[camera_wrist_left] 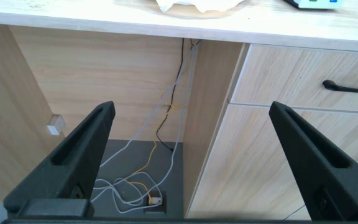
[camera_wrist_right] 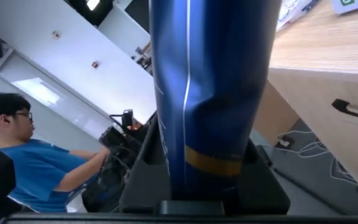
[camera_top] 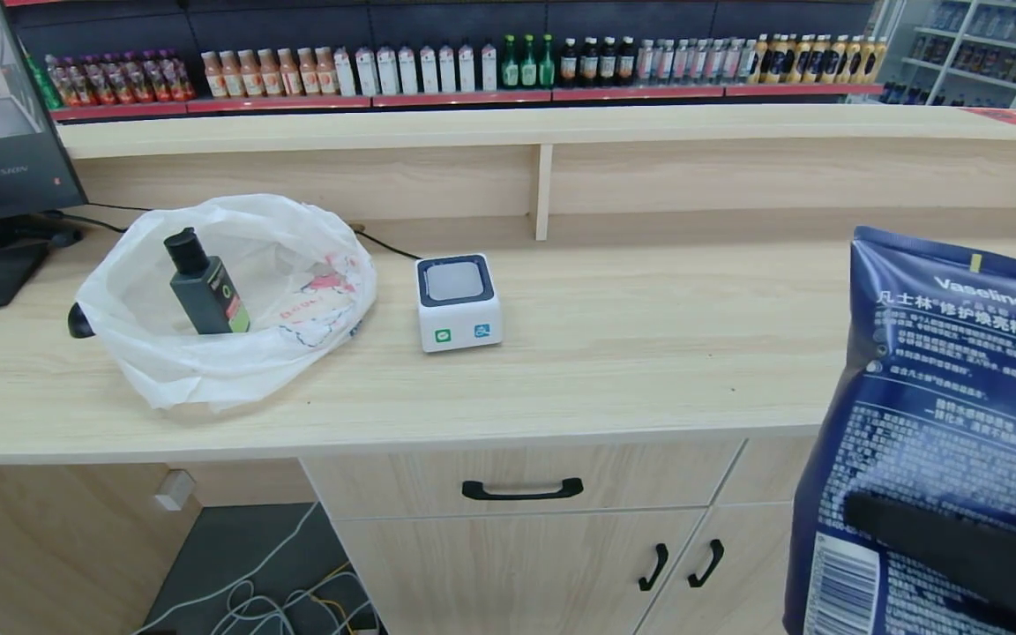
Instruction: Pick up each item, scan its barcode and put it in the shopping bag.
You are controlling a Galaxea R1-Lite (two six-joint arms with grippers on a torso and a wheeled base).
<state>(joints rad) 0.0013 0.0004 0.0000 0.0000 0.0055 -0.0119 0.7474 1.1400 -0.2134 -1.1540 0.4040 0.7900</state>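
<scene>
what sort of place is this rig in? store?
Likely a shop checkout, possibly a mock-up: shelves of bottles behind the wooden counter, a barcode scanner on it, a shopping bag beside that.

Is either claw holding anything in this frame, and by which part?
The right claw grips the blue pouch just above the barcode. The left claw is open and empty.

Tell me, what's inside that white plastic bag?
A dark green bottle with a black cap stands inside the white plastic shopping bag. The bag's near wall hides its bottom, so anything lying flat there cannot be seen.
</scene>
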